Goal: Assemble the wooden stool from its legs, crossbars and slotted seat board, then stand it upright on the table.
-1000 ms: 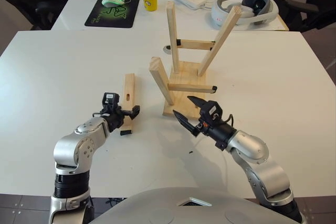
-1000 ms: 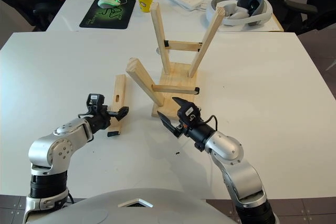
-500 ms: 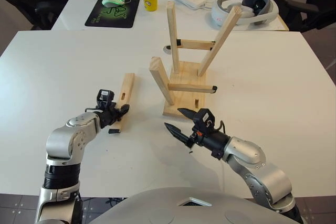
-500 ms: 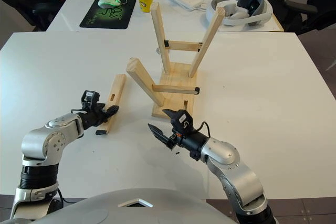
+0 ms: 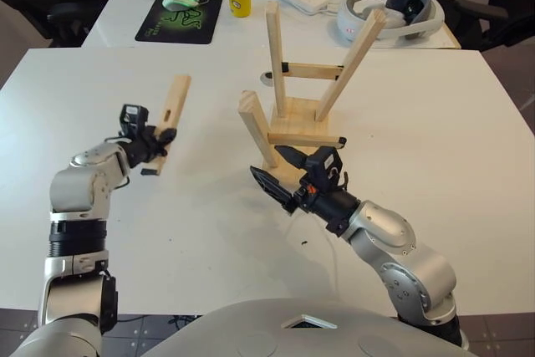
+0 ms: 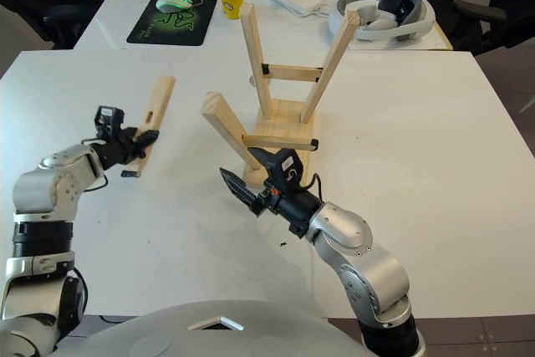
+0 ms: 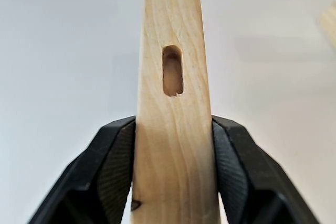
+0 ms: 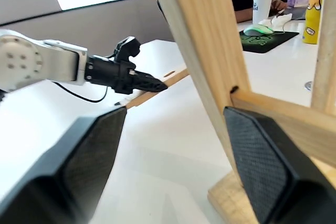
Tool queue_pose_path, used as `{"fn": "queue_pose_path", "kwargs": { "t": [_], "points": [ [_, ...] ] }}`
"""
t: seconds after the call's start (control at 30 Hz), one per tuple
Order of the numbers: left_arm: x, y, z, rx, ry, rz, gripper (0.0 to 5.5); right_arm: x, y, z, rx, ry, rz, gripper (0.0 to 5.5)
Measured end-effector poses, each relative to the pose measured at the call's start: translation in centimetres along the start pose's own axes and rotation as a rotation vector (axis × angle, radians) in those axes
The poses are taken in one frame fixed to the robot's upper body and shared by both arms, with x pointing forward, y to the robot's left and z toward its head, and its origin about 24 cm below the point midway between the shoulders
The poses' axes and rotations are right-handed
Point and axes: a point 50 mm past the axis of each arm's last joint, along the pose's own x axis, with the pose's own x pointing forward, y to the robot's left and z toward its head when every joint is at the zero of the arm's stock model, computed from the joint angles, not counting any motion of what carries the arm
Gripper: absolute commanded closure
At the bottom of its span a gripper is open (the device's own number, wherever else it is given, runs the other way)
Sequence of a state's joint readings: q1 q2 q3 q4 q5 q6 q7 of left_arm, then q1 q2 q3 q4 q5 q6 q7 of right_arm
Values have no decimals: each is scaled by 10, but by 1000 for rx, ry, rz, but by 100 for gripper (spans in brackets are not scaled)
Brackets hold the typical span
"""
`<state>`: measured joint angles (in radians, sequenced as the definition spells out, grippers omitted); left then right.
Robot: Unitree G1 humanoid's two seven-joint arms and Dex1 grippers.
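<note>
Left eye view: your left jaws pinch loose leg (image 5: 173,99), long axis toward 1 o'clock; half-built stool (image 5: 299,114) lies at 3 o'clock; right jaws spread, nearer stool.

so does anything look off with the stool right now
Yes: the stool sits upside down on its seat board, with only three legs fitted. The fourth leg is off to its left, in the left gripper, jaws shut on it.
</note>
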<state>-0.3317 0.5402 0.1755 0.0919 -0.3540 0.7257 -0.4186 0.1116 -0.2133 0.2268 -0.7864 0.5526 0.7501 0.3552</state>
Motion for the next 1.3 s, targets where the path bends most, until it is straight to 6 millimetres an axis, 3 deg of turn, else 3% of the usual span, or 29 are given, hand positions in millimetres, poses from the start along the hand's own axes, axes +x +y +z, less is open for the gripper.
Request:
{"fn": "queue_pose_path", "kwargs": {
  "t": [0.17, 0.33, 0.43, 0.53, 0.63, 0.77, 1.2, 1.3],
  "points": [
    [-1, 4, 43, 2, -227, -101, 345, -4, 6, 30, 211, -163, 211, 205],
    [-12, -17, 108, -66, -482, -415, 345, -10, -3, 81, 279, -338, 358, 205],
    [-37, -43, 166, -58, -625, -742, 345, -14, -20, 121, 254, -443, 381, 205],
    [-80, -70, 216, 60, -688, -1074, 345, -16, -38, 146, 223, -492, 346, 205],
    [-89, -86, 221, 101, -597, -1256, 345, -14, -49, 153, 239, -498, 330, 205],
    [-78, -98, 213, 106, -482, -1344, 345, -11, -47, 161, 238, -510, 381, 205],
    [-71, -111, 207, 130, -330, -1466, 345, -11, -33, 176, 194, -495, 487, 31],
    [-70, -116, 204, 130, -275, -1504, 345, -9, -32, 178, 195, -498, 494, 29]
  ]
}}
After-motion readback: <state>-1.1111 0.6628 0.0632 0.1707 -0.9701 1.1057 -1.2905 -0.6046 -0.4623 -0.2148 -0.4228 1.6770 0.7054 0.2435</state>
